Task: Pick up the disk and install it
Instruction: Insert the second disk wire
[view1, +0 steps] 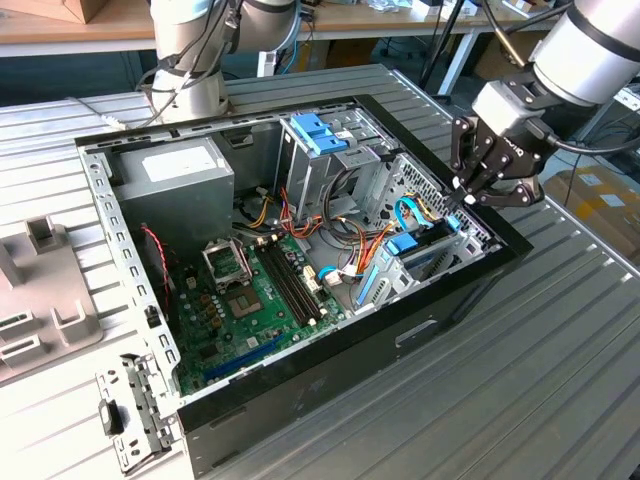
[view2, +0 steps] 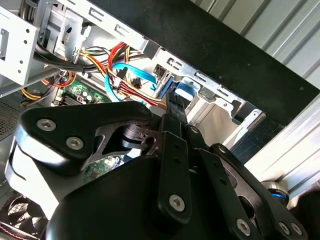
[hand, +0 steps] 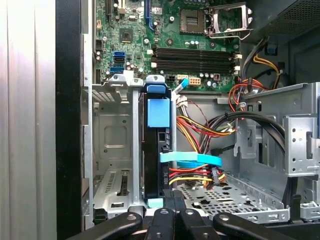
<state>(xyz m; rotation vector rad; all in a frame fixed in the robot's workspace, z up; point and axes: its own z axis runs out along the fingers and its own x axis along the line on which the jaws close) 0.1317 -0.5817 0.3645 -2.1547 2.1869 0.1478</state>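
The disk (hand: 157, 150) stands on edge inside the metal bay (hand: 112, 145) at the front corner of the open computer case (view1: 330, 370). Its black edge and blue side rail (hand: 158, 112) face me in the first wrist view. In the exterior view the disk (view1: 425, 258) sits low in that bay, toward that view's right. My gripper (view1: 463, 197) hovers just above the case's rim there. Its dark fingers (view2: 172, 150) lie close together, shut, and the gripper (hand: 172, 202) has its tips at the disk's near end, beside the blue rail (view2: 186, 92).
Inside the case are a grey power-supply box (view1: 175, 175), the green motherboard (view1: 255, 300), a cage with blue clips (view1: 320, 135) and coloured cable bundles (hand: 200, 130). A loose metal bracket (view1: 130, 410) and a grey fixture (view1: 40, 290) lie on the ribbed table. Another arm's base (view1: 190, 80) stands behind.
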